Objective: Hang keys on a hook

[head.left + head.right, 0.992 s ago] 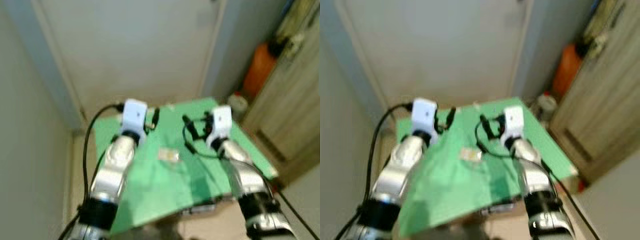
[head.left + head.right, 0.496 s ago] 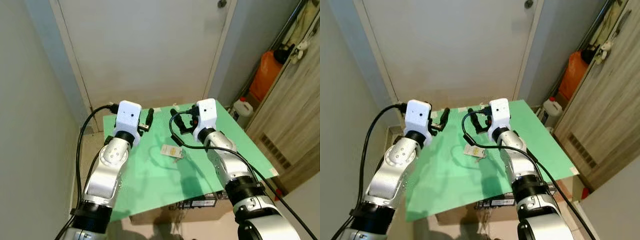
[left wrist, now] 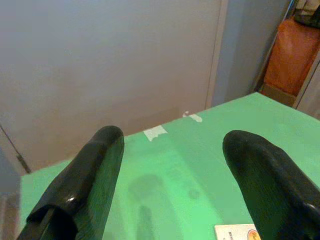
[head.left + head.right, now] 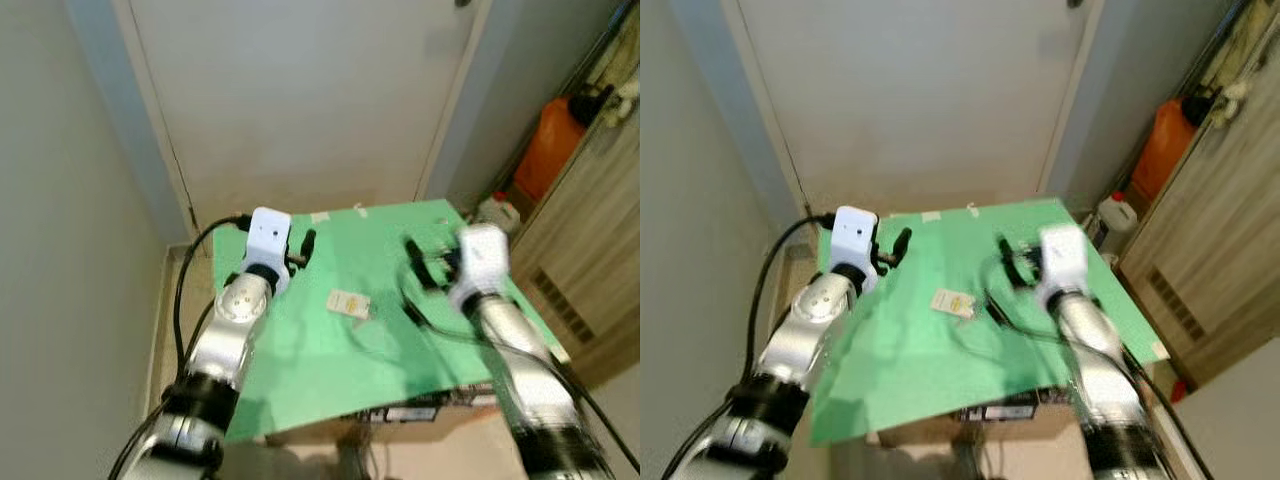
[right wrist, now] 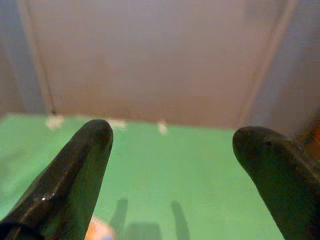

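The keys, with a pale tag, lie flat mid-tabletop.

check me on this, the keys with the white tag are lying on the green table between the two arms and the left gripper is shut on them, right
Not quite. The keys do lie on the green table between the two arms, but the left gripper is not shut on them. The left wrist view shows its fingers spread wide apart with nothing between them, hovering above the table short of the white tag. The right gripper is open too.

Right arm motion-blurred, outline smeared. Tag on table at 9 o'clock of right gripper: print too small to read, keys not discernible. Tag cut by left wrist frame edge.
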Motion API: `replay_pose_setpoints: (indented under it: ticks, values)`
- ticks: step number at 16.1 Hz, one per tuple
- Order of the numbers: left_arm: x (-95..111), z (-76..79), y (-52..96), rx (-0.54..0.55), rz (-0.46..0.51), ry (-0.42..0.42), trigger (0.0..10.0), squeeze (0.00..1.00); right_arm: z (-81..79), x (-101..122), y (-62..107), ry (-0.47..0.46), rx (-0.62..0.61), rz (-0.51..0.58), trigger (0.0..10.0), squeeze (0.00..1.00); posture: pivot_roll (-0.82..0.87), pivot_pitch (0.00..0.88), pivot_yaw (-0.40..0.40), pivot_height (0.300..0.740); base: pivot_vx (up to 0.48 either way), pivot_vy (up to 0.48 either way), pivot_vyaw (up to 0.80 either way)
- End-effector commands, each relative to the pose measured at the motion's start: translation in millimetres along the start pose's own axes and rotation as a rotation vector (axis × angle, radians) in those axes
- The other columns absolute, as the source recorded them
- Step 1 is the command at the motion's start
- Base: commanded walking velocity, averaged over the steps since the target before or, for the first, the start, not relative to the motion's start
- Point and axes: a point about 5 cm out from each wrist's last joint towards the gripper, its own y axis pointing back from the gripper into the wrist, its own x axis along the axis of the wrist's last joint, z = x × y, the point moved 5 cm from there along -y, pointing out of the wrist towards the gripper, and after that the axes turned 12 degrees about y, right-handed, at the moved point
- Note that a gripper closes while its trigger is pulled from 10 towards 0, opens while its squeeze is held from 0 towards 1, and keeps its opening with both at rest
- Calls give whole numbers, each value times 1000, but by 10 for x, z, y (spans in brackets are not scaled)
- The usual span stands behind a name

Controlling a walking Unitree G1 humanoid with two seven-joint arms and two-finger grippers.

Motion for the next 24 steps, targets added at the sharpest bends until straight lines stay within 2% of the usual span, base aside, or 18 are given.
replay_pose_setpoints:
  ticks: [1, 3, 6, 8, 10, 15, 18, 21, 22, 23, 24]
  values:
    - [7, -17, -52, -5, 10, 11, 10000, 0, 90, 35, 101, 5, -2, 1, 10000, 0, -188, 4, -11, 740, 0, 0, 0]
    - [-20, -39, -100, -11, -2, 24, 10000, 0, 96, -4, 247, 7, 5, -24, 10000, 0, -222, 24, -9, 740, 0, 0, 0]
    - [-83, 42, -179, -66, -33, -12, 10000, 0, -29, -35, 544, -14, 23, -66, 10000, 0, -278, 82, 5, 740, 0, 0, 0]
    - [-156, 51, -178, -73, -57, -14, 10000, 0, -91, -36, 645, -34, 29, -78, 10000, 0, -298, 112, 10, 740, 0, 0, 0]
    - [-308, 46, -159, -72, -106, -21, 10000, 0, -175, -8, 827, -59, 42, -98, 10000, 0, -329, 152, 10, 740, 0, 0, 0]
    - [-530, 24, -102, -74, -183, -36, 10000, 0, -209, 26, 1156, -65, 59, -149, 10000, 0, -389, 219, -4, 740, 0, 0, 0]
    - [-543, 84, -109, -106, -191, -26, 10000, 0, -222, 49, 1229, -64, 61, -169, 10000, 0, -400, 233, 8, 740, 0, 0, 0]
    - [-599, 199, -107, -143, -215, -52, 10000, 0, -239, 43, 1344, -72, 54, -196, 10000, 0, -431, 254, 15, 740, 0, 0, 0]
    - [-572, 219, -122, -138, -201, -53, 10000, 0, -269, 43, 1338, -76, 61, -200, 10000, 0, -420, 242, 30, 740, 0, 0, 0]
    - [-481, 203, -145, -120, -150, -61, 10000, 0, -325, 48, 1236, -92, 80, -183, 10000, 0, -387, 218, 36, 740, 0, 0, 0]
    - [-408, 186, -154, -113, -108, -31, 10000, 0, -357, 33, 1135, -102, 93, -171, 10000, 0, -342, 186, 38, 740, 0, 0, 0]
